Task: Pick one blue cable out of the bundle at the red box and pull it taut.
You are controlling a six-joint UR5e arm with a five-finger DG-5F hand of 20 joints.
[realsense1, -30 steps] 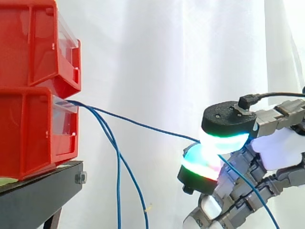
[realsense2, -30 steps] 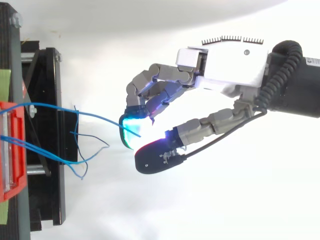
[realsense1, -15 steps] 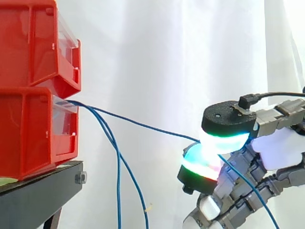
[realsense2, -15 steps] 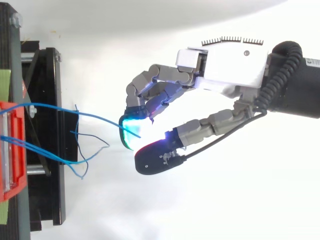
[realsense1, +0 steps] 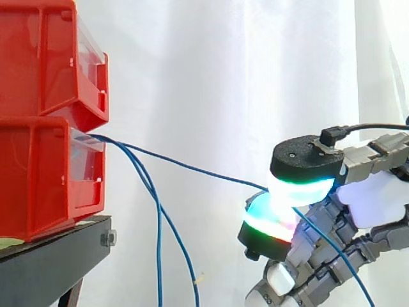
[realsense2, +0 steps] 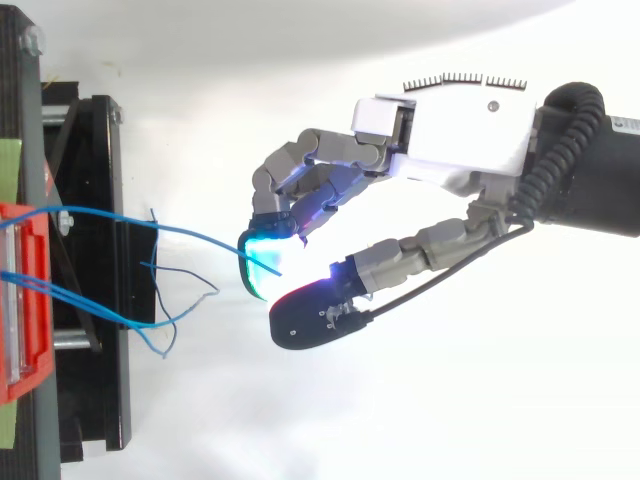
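Two red bins (realsense1: 45, 121) are stacked on a black stand (realsense1: 57, 259) at the left. Several blue cables come out of the lower bin's front. One blue cable (realsense1: 192, 169) runs from the bin down to the right, nearly straight, into the hand (realsense1: 358, 198). The thumb and a fingertip, glowing green and cyan, pinch that cable between their pads (realsense1: 300, 188). Past the pinch its free end drops to the lower right. The other blue cables (realsense1: 158, 243) hang loose below the bin. From above, the pinched cable (realsense2: 170, 230) leads from the bin (realsense2: 20, 300) to the hand (realsense2: 450, 145).
A white curtain hangs behind everything. In the top view loose cable ends (realsense2: 165, 300) curl over the stand's edge (realsense2: 100, 270). The arm enters from the right.
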